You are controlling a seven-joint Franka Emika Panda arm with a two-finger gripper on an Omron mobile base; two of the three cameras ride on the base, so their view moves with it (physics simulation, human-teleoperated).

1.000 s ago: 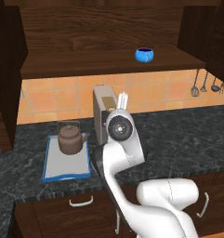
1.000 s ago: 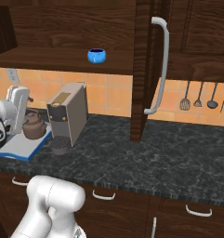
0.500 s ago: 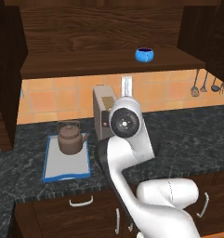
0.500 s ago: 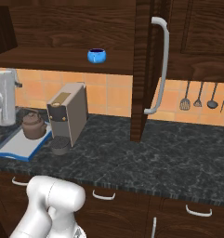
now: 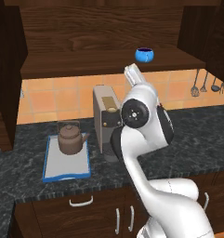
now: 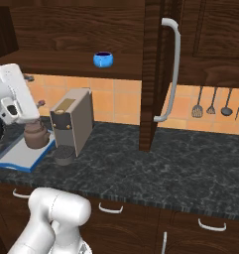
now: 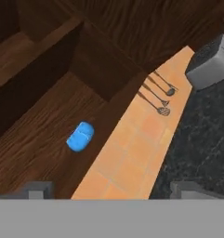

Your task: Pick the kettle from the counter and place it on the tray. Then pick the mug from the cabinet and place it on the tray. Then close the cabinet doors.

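Coffee machine (image 5: pixel 105 122): right side hidden behind arm, centre frame. Tray (image 6: pixel 12 158): fully in frame, left of centre.

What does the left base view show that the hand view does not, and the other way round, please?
The left base view alone shows the kettle sitting on the tray, with the lower drawers beneath the counter. The hand view alone shows the open tool up close. Both share the blue mug on the cabinet shelf, the hanging utensils and the orange tiles.
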